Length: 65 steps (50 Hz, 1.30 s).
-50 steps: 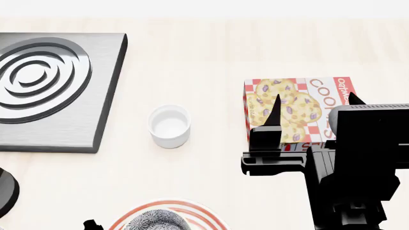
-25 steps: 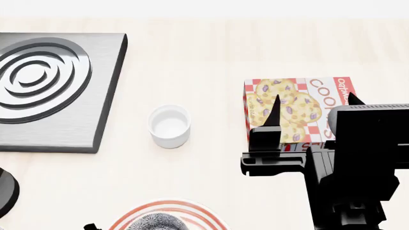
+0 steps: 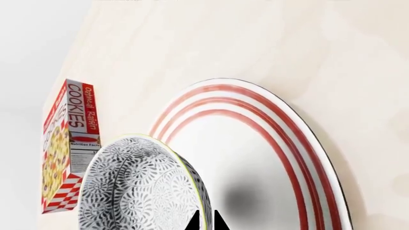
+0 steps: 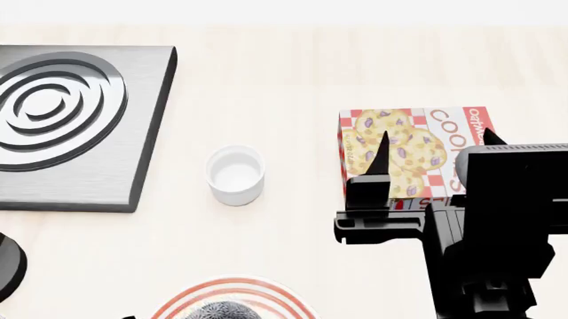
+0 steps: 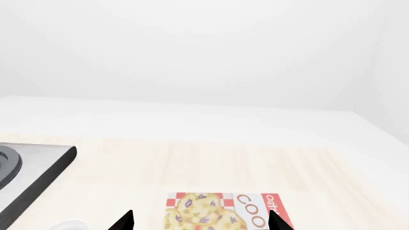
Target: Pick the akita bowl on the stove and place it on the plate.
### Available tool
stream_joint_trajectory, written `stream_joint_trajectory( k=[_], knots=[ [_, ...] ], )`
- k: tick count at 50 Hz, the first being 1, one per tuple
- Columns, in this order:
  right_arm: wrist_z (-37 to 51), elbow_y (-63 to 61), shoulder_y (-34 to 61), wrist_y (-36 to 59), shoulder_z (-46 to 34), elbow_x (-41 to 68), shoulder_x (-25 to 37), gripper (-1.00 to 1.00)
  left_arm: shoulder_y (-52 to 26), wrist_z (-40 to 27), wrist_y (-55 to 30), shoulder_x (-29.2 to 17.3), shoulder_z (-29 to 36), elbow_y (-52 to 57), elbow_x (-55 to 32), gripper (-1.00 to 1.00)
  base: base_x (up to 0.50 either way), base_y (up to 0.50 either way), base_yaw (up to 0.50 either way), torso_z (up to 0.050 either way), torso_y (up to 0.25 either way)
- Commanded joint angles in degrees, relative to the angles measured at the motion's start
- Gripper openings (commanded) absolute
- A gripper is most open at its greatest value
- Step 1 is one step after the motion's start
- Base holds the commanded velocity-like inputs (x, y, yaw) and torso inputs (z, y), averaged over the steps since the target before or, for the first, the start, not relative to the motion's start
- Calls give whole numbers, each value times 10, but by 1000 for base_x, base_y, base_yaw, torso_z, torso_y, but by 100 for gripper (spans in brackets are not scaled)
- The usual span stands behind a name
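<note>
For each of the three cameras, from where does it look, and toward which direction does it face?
Head view: from the robot's head, facing down over the table onto the stove, white cup and cookie box; the right gripper shows.
Left wrist view: near the left gripper, facing the plate and the held akita bowl.
Right wrist view: near the right gripper, facing across the table to the wall.
All three show the cookie box.

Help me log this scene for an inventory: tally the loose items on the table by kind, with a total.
Speckled akita bowl: 1
Red-ringed plate: 1
Plain white cup: 1
Cookie box: 1
Stove: 1
Total: 5
</note>
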Motion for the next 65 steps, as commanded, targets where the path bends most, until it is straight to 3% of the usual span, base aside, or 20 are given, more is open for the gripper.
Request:
stream_joint_trajectory(
  k=[1,26,27,50,65],
  knots=[
    [-9,2,2,-1,11,-8,-10,100,3,5,0,13,-19,4,7,-100,0,0,0,0,0],
    [-5,4,1,-6,8,-4,-6,100,13,-1,0,9,-8,-1,34,-100,0,0,0,0,0],
    [-4,4,1,-6,8,-4,-6,100,13,-4,7,9,-6,-5,40,100,0,0,0,0,0],
    [-1,5,1,-9,5,0,-3,100,13,-16,0,8,-20,11,31,100,0,0,0,0,0],
    [3,6,2,-10,2,3,-1,100,-8,-36,-7,9,-74,57,-31,100,0,0,0,0,0]
  ],
)
